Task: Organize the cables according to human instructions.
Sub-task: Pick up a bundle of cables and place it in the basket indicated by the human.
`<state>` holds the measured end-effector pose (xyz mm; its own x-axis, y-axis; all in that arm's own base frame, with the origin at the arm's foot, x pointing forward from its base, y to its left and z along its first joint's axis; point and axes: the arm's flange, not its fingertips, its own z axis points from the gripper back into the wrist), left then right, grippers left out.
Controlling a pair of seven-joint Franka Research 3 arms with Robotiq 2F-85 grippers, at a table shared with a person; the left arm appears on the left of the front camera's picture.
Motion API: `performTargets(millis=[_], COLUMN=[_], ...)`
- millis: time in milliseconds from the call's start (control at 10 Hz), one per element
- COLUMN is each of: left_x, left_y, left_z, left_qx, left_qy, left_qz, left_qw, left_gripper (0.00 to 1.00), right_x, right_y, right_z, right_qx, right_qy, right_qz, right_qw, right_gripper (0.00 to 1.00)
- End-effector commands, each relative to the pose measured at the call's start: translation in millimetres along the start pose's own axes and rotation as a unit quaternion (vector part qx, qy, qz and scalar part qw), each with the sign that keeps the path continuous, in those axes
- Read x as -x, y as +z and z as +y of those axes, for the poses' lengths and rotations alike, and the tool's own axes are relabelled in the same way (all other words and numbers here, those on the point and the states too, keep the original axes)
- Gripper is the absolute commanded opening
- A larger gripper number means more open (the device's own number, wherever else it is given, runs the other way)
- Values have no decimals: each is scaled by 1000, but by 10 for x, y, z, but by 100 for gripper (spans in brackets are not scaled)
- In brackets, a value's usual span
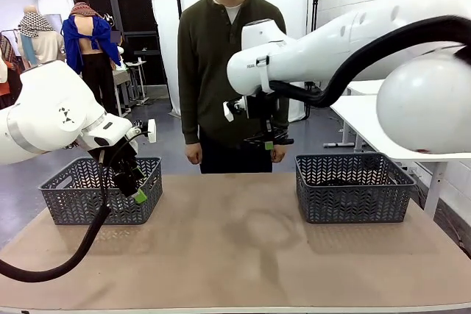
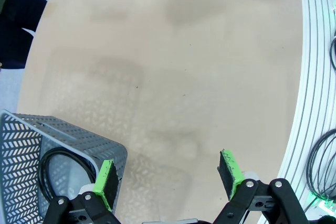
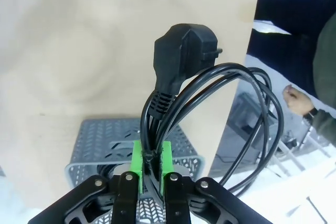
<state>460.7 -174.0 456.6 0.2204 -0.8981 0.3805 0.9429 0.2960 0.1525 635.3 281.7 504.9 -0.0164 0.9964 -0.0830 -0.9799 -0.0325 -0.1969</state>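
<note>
Right wrist view: right claw [image 3: 152, 163] clamps a looped cable [image 3: 210, 108] beside right basket [image 3: 94, 135] | left claw [image 2: 170, 177] wide, empty; one cable [image 2: 52, 169] in left basket [image 2: 63, 135] | sorting seems partway

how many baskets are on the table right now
2: one grey basket at the table's left end, beside the open left gripper, and another grey basket at the right end.
</note>
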Motion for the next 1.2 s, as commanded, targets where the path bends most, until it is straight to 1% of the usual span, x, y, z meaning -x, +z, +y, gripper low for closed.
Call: performTargets(millis=[0, 100, 700, 800, 900, 1000, 1100], left_x=[-8, -8, -8, -8, -8, -8, -8], left_y=[24, 24, 24, 24, 24, 24, 24], left_z=[-3, -3, -3, -3, -3, -3, -3], left_qx=[4, 4, 4, 4, 4, 4, 4], left_qy=[0, 0, 0, 0, 0, 0, 0], left_qz=[4, 4, 4, 4, 4, 4, 4], left_qw=[1000, 1000, 1000, 1000, 1000, 1000, 1000], left_gripper=[100, 100, 100, 100, 100, 100, 100], right_x=[74, 0, 0, -8, 62, 566, 586], right_y=[43, 0, 0, -29, 74, 192, 196], right_z=[146, 0, 0, 48, 46, 151, 152], right_qx=[-2, 0, 0, -8, 0, -21, -19], right_qy=[-14, 0, 0, 9, 15, -16, -18], right_qz=[-27, 0, 0, -7, -9, -8, -7], right_qw=[1000, 1000, 1000, 1000, 1000, 1000, 1000], right_gripper=[0, 0, 0, 0, 0, 0, 0])
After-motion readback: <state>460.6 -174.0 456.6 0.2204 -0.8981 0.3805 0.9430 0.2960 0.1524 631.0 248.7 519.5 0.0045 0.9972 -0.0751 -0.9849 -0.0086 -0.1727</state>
